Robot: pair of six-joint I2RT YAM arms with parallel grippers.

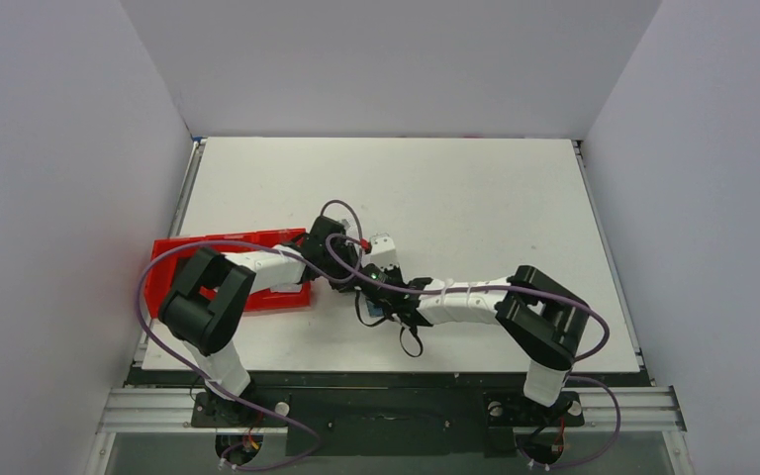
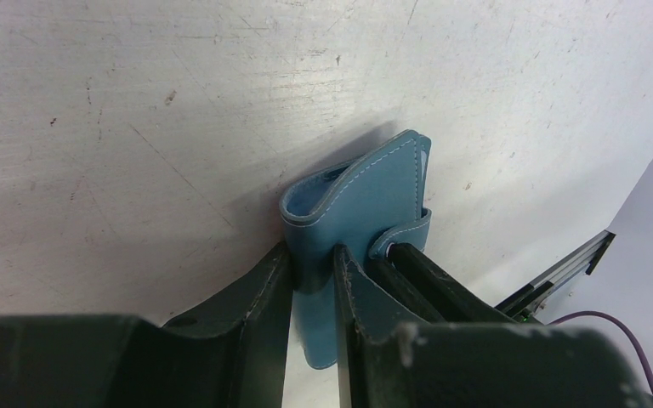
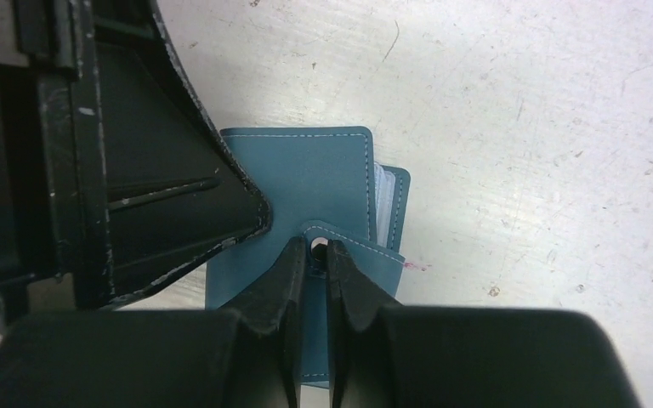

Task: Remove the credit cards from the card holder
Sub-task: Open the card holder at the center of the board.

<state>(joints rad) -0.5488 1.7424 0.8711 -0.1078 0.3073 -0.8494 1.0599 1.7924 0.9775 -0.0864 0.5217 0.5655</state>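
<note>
Opening the card holder [image 2: 366, 200]: left hand [image 2: 310, 259] clamps it, right hand [image 3: 315, 255] pinches its tab [image 3: 366, 249]; peeling the tab back should follow.

The card holder [image 2: 366, 204] looks like smooth, matt blue leather with pale stitching; the bench [image 2: 136, 102] is white, matt, scratched and speckled; the fingers [image 2: 259, 306] of the left hand [image 2: 310, 259] are black plastic, faintly shiny, chipped; the tray [image 1: 170, 247] is glossy red plastic.

Both arms bend inward, wrists meeting; left tool [image 2: 310, 257] clamped with a narrow gap, right tool [image 3: 315, 248] pinched shut.
</note>
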